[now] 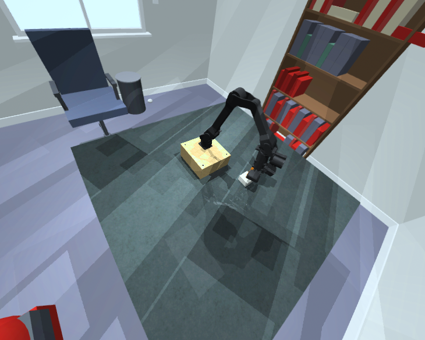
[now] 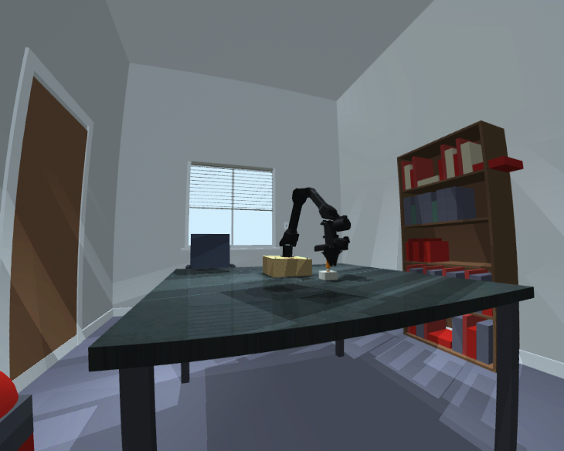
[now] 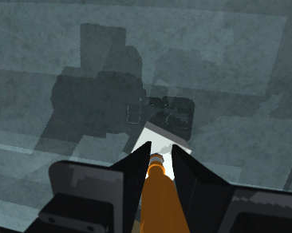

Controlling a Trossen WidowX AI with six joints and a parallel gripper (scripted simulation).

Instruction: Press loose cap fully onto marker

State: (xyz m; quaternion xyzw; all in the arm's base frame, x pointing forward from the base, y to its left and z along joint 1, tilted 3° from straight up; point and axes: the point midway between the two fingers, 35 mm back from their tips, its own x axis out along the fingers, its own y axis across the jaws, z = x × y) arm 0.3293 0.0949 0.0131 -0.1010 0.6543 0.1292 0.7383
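Dark tabletop [image 1: 161,219] [image 2: 199,315] [image 3: 230,60], white block [image 1: 244,179] [image 2: 327,276] [image 3: 150,139]. Fingers [image 1: 253,176] [image 2: 332,257] pinch orange cap [image 1: 252,169] [image 2: 327,265] [image 3: 163,203]; tilted press could jam it, early release leave it unclicked.

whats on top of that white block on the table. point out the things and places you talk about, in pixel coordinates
Over the white block [image 1: 244,179] [image 2: 327,276] [image 3: 146,140], the orange cap [image 3: 163,203] shows between the gripper's fingers, with a grey ringed piece at its lower end. Whatever is inside the cap or sunk in the block is hidden.
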